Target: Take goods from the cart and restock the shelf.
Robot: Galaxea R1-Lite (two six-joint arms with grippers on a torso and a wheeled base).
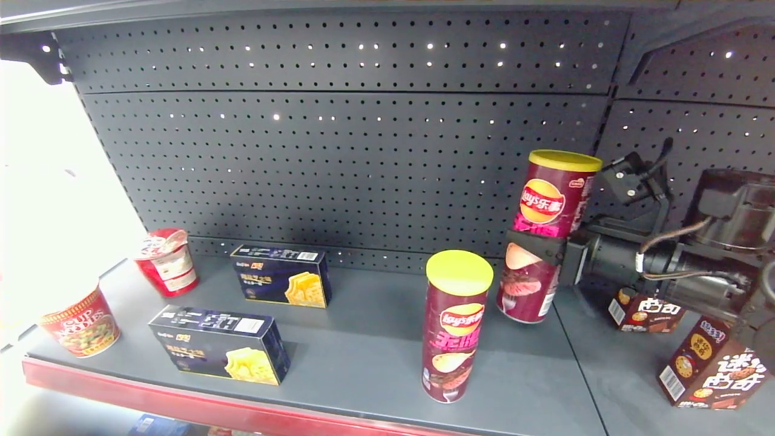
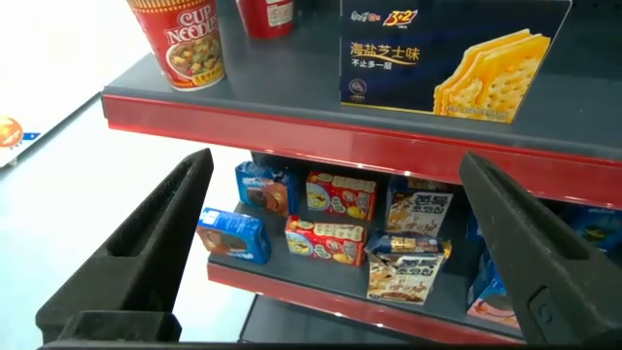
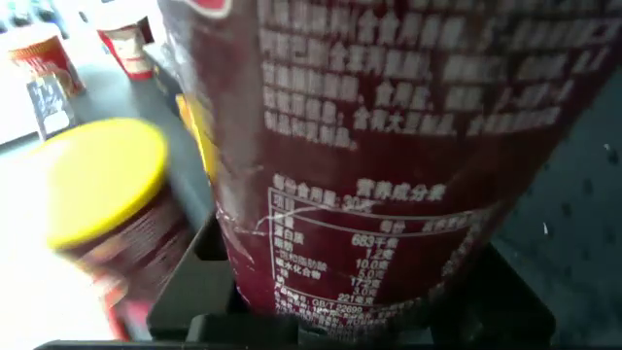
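Clamping the dark red chips can (image 1: 554, 194) about its lower middle, the right fingers (image 1: 527, 242) carry it in from the robot's right side, over the grey shelf (image 1: 363, 357). The can leans a little, yellow lid uppermost. Its base sits low near the deck, though I cannot tell whether it touches. It hangs just behind and to the right of a matching standing can (image 1: 457, 327), near it but apart. The step in hand looks like the placing of this can in the chips row.

The next move probably calls for carrying the can up and back toward the pegboard, before lowering it until the base sits flat. Only then should the grip let go and draw straight back, wide of the front can and the small brown snack box (image 1: 645, 309) under the arm.

The left fingers (image 2: 155, 233) stand wide apart with nothing between them, low before the shelf's red front edge (image 2: 321, 122), facing a lower shelf of snack packs (image 2: 335, 238). Farther left on the shelf lie two cracker boxes (image 1: 221, 345) and two noodle cups (image 1: 82, 321).
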